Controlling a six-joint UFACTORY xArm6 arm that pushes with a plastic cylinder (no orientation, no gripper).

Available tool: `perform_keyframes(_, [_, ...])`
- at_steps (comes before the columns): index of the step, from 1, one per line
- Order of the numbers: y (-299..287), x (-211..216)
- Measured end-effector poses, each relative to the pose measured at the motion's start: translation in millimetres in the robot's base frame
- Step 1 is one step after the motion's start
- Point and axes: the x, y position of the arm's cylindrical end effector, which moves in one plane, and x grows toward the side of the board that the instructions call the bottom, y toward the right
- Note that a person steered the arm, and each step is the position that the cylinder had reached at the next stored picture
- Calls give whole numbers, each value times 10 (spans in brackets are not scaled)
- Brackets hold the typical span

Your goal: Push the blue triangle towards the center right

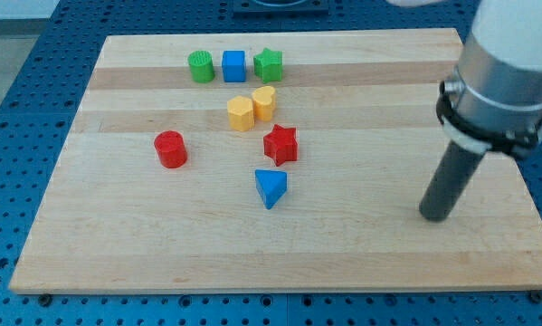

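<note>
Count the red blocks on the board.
2. Red cylinder at centre-left; red star mid-board, just above the blue triangle. None appear hidden.

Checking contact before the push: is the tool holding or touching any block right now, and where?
Nothing is held. My tip stands on bare board, well to the view's right of the blue triangle, touching no block.

Wooden board [343, 263] holding coloured blocks. My tip [433, 217] rests at three o'clock from the blue triangle [271, 187], well apart; red star [280, 144] just above it.
</note>
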Motion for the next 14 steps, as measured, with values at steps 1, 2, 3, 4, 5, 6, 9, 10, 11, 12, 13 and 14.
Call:
perform_keyframes(1, [-356,315])
perform_keyframes(2, [-899,368])
perform_keyframes(3, [-1641,341])
perform_keyframes(4, [-2427,265])
perform_keyframes(5, [-2567,-305])
perform_keyframes(6, [-2150,-720])
perform_keyframes(9, [-1984,211])
perform_keyframes(10, [-1785,101])
perform_keyframes(11, [-1560,-514])
perform_keyframes(12, [-1315,-1056])
perform_keyframes(13, [-1381,-965])
perform_keyframes(14, [-1523,-568])
